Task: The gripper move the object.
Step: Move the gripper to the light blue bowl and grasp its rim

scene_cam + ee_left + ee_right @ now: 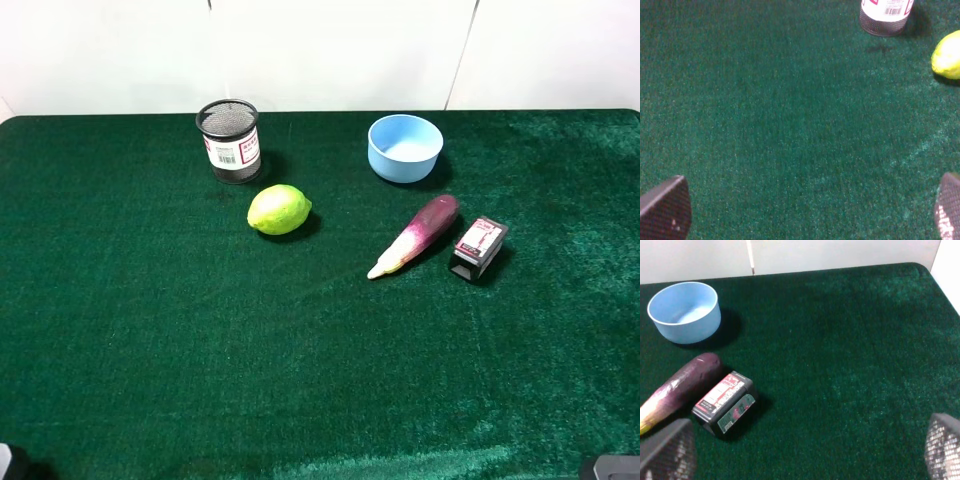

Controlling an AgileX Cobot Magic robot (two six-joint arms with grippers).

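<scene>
**A:** My right gripper (802, 455) had its fingers (665, 452) spread wide over the green cloth (855, 365), holding nothing, touching nothing. Left gripper (805, 212), same deal.

**B:** And the blue bowl (684, 312)?

**A:** Sat upright, mouth up, near the far edge, just past the eggplant (680, 385) and well apart from me. Round, so no long axis.
</scene>
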